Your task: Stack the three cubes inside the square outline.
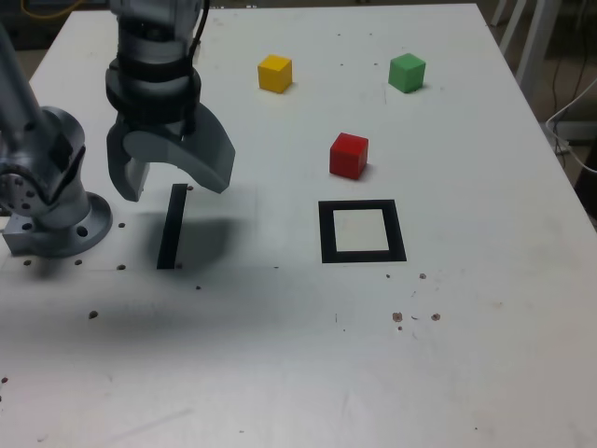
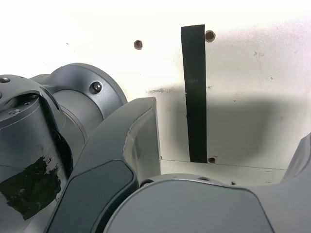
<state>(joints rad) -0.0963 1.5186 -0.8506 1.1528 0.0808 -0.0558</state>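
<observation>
Three cubes lie apart on the white table in the exterior view: a yellow cube [image 1: 275, 73] at the back, a green cube [image 1: 407, 72] at the back right, and a red cube [image 1: 349, 155] just behind the square outline [image 1: 362, 231], whose white centre holds nothing. My gripper [image 1: 175, 182] hangs open over the exterior view's left side, above a straight black tape stripe [image 1: 173, 226], far from all the cubes. Nothing is between its fingers. The wrist view shows both grey fingers, one only partly, and the stripe [image 2: 195, 92], no cubes.
The arm's round grey base [image 1: 58, 219] stands at the exterior view's left edge, also seen in the wrist view [image 2: 73, 97]. Small screw holes [image 1: 398, 317] dot the table in front of the outline. White frame legs [image 1: 536, 37] stand beyond the table's far right corner.
</observation>
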